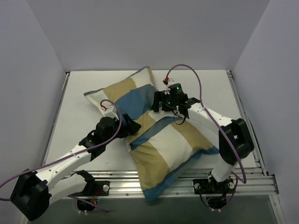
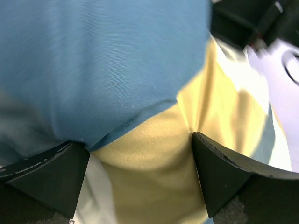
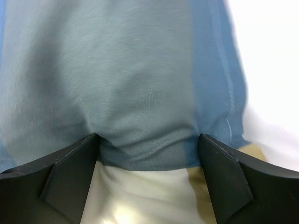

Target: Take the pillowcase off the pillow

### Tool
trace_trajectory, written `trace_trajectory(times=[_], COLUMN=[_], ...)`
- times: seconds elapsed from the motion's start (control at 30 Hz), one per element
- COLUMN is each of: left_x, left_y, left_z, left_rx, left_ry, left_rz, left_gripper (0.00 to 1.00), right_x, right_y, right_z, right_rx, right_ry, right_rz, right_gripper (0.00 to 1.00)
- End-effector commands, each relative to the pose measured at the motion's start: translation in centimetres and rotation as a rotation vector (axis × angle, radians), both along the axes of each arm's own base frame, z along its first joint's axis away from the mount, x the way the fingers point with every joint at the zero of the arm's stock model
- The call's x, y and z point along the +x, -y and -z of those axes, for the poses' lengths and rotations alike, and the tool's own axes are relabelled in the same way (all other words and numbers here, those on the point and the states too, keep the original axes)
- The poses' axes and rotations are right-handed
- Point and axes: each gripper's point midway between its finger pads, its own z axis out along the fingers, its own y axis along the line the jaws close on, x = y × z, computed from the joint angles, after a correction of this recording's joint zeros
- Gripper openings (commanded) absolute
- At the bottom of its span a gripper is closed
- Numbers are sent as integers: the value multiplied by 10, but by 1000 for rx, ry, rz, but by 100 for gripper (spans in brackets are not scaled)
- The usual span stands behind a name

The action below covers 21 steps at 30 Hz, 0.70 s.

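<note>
Blue, tan and cream pillowcase lying across the middle of the white tabletop, creased between a far half and a near half, with its near corner hanging over the aluminium rail at the front edge. No plain white pillow shows anywhere, so the cover is judged to enclose it fully and removal has not begun; all of the stripping is left to do. The left tool presses into the crease with its jaws spread wide, fabric bulging between them but not clamped. The right tool, just beyond it on the blue block, also has wide jaws; cloth gathers between them, and no firm pinch is evident. Plain pale grey walls close off three sides.
</note>
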Motion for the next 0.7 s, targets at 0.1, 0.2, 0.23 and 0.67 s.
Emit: trace_trajectory(times=[0.1,0.2,0.23,0.67], left_x=[-15,-12,-10,-37], left_y=[-26,-32,-33,-21], left_z=[1,-14,-21,-137], left_rx=[93,153,169,251], left_ry=[-15,4,15,288], left_rz=[-40,-35,-37,244], left_gripper=[96,96,96,97], right_x=[41,53,55,-11], right_y=[-60,-74,-76,-1], right_z=[-11,-26,-32,-167], right_rx=[72,71,62,-21], right_ry=[65,92,110,300], right_rz=[-95,-108,-112,91], right_gripper=[80,80,80,87])
